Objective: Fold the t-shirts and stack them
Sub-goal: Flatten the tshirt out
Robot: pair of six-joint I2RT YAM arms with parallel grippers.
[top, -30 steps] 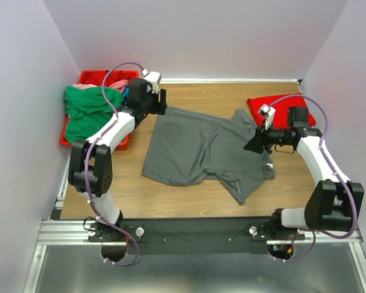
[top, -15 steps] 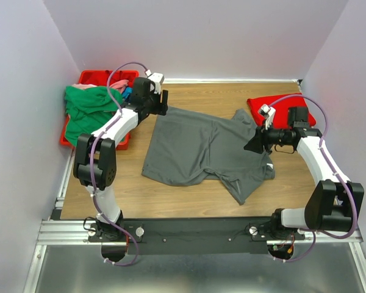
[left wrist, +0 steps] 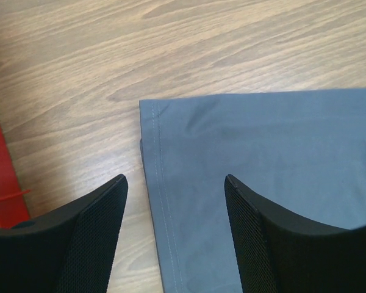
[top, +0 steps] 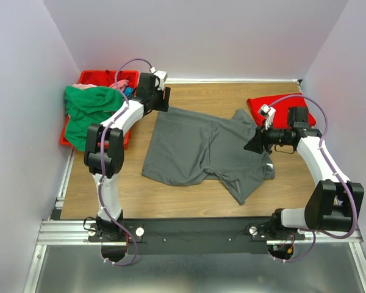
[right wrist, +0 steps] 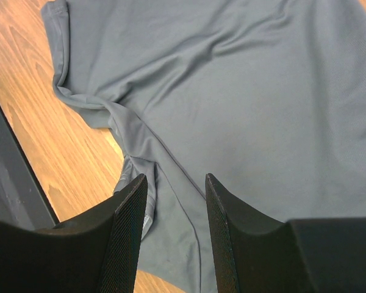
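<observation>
left gripper point(left wrist: 175, 244) stands wide open over the far-left hem corner of the dark grey t-shirt point(top: 201, 146) – nothing held. right gripper point(right wrist: 173, 238) hangs part-open above that shirt's right side – also empty. red bin point(top: 91, 76) at left holds the green shirt point(top: 88, 110), which spills over its rim. red shirt point(top: 257, 104) lies far right.

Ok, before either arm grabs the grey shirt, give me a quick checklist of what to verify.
1. Left fingers open and empty: ok.
2. Left fingers straddling the grey t-shirt hem, near its corner: ok.
3. Right fingers open, empty, above the same shirt: ok.
4. Shirt lying flat: not ok, cloth is bunched beneath the right fingers.
5. Either arm's fingers touching the cloth: no.
</observation>
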